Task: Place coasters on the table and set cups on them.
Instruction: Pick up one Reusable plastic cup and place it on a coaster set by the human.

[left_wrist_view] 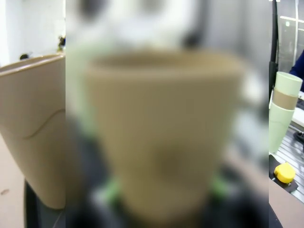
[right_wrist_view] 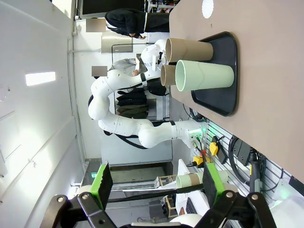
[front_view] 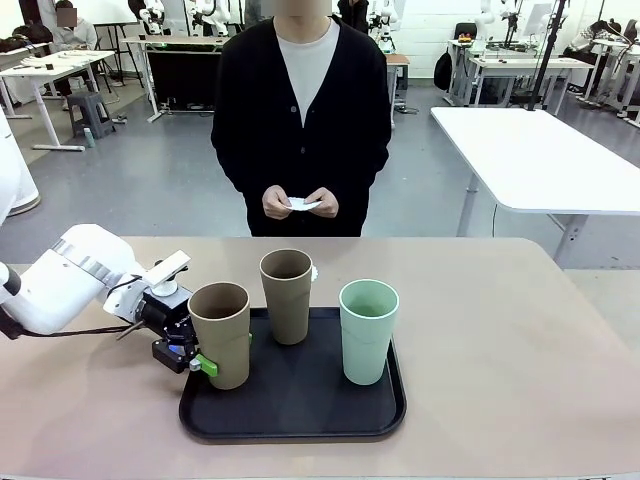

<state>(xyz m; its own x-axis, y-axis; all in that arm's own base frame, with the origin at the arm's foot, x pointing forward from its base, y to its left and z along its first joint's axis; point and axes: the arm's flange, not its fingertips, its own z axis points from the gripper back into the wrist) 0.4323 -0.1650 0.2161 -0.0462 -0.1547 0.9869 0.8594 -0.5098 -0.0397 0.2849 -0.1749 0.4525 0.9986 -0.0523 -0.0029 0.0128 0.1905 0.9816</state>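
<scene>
Jaws clenched low on the tall tan-brown matte cup [front_view: 222,335] at 8 o'clock of the black rounded tray [front_view: 300,432], the left gripper [front_view: 215,365] seems ready to carry it to the white round coaster [right_wrist_view: 207,7] at 12 o'clock on the beige table [front_view: 500,330]; the right gripper [right_wrist_view: 156,175] hangs released, holding nothing.

3 cups [front_view: 288,295] stand on the tray [front_view: 300,425]; 1 coaster [right_wrist_view: 207,7] lies on the table [front_view: 500,330] behind it.

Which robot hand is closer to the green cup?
Left. The left gripper grips the near tan cup on the same tray as the green cup; the right gripper hangs open, far off from the tray.
</scene>
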